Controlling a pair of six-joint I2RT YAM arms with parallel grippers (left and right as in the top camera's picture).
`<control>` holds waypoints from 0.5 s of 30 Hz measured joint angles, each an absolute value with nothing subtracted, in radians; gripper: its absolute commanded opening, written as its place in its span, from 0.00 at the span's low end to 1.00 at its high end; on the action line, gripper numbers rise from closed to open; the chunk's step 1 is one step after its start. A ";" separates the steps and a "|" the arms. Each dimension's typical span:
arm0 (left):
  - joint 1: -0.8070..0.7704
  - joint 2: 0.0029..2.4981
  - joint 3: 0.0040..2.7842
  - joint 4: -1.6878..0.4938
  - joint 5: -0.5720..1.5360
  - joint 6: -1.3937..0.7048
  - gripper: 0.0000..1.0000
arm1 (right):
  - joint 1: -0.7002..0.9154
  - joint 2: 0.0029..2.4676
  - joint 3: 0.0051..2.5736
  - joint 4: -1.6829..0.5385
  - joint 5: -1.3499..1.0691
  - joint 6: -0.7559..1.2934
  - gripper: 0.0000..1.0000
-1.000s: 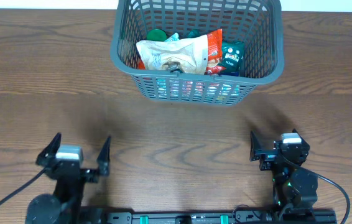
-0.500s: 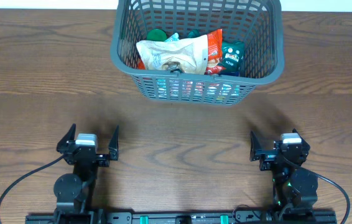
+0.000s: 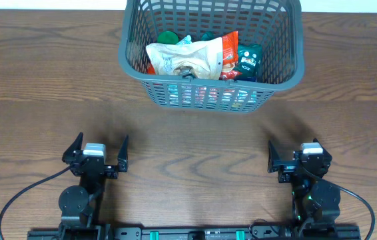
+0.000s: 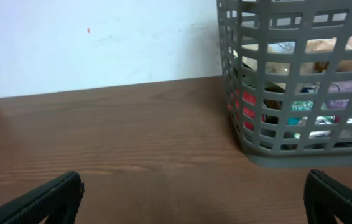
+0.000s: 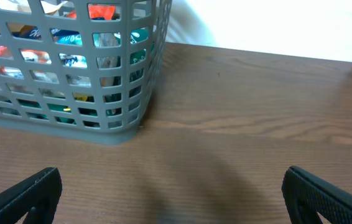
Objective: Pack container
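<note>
Left end effector [image 3: 100, 148]: you had its fingers spread wide, gripping nothing, low over the near side of the surface [image 3: 188, 133].
Right end effector [image 3: 295, 155]: you had it spread wide too, and empty.
Container [image 3: 208, 97]: it stood upright at the far middle, well apart from both, with food packets [image 3: 192, 60] inside.

A brown wood-grain table [image 3: 35, 80] runs back to a plain white wall [image 4: 101, 43].
</note>
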State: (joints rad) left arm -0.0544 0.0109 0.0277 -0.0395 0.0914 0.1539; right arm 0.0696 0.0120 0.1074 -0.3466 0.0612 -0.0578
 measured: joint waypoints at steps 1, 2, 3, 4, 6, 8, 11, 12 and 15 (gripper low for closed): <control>-0.054 0.011 0.028 -0.038 0.099 0.155 0.98 | 0.070 0.012 0.107 -0.347 0.061 -0.057 0.99; -0.054 0.011 0.028 -0.038 0.104 0.157 0.99 | 0.070 0.012 0.107 -0.347 0.061 -0.057 0.99; -0.054 0.011 0.028 -0.037 0.107 0.157 0.99 | 0.070 0.012 0.107 -0.347 0.061 -0.057 0.99; -0.054 0.011 0.028 -0.037 0.109 0.158 0.99 | 0.070 0.012 0.107 -0.347 0.061 -0.058 0.99; -0.054 0.011 0.028 -0.036 0.114 0.159 0.99 | 0.070 0.012 0.107 -0.347 0.061 -0.057 0.99; -0.054 0.012 0.028 -0.035 0.124 0.167 0.99 | 0.070 0.012 0.107 -0.347 0.061 -0.057 0.99; -0.054 0.023 0.028 -0.033 0.133 0.185 0.99 | 0.070 0.012 0.107 -0.347 0.061 -0.057 0.99; -0.054 0.030 0.028 -0.033 0.135 0.188 0.99 | 0.070 0.012 0.107 -0.347 0.061 -0.057 0.99; -0.054 0.055 0.028 -0.033 0.140 0.192 0.99 | 0.070 0.012 0.107 -0.347 0.061 -0.057 0.99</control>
